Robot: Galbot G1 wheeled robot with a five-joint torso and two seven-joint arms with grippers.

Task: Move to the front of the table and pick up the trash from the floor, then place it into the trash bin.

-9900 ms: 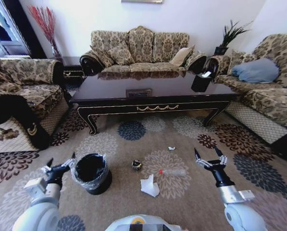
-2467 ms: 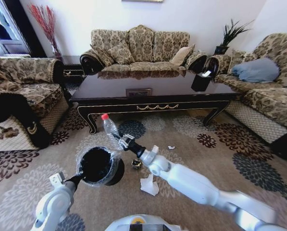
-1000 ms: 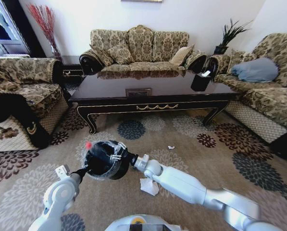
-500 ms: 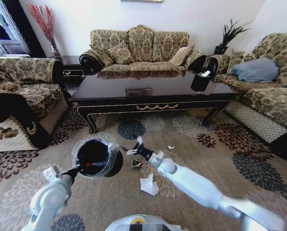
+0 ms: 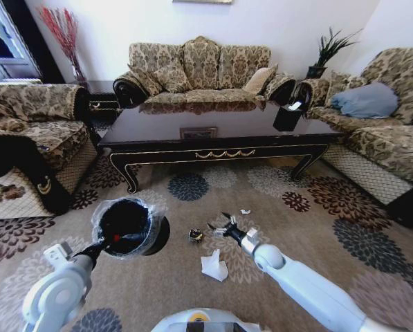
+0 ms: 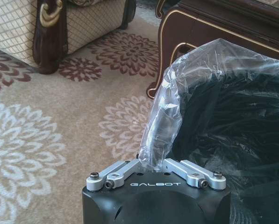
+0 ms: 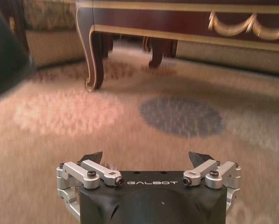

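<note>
left gripper [image 6: 154, 161] clamps trash bin [image 5: 125, 225] rim | right gripper [image 5: 221, 225] spread wide beside dark lump [image 5: 196, 236] | red speck in bin, probably bottle cap

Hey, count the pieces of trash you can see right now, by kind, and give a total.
crumpled white paper, on the floor: 1
dark round lump, on the floor: 1
tiny white scrap, on the floor: 1
red cap, inside the trash bin: 1
Total: 4

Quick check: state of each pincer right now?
Left pincer: shut on the trash bin rim, holding it tilted.
Right pincer: open, empty, low over the carpet.
</note>
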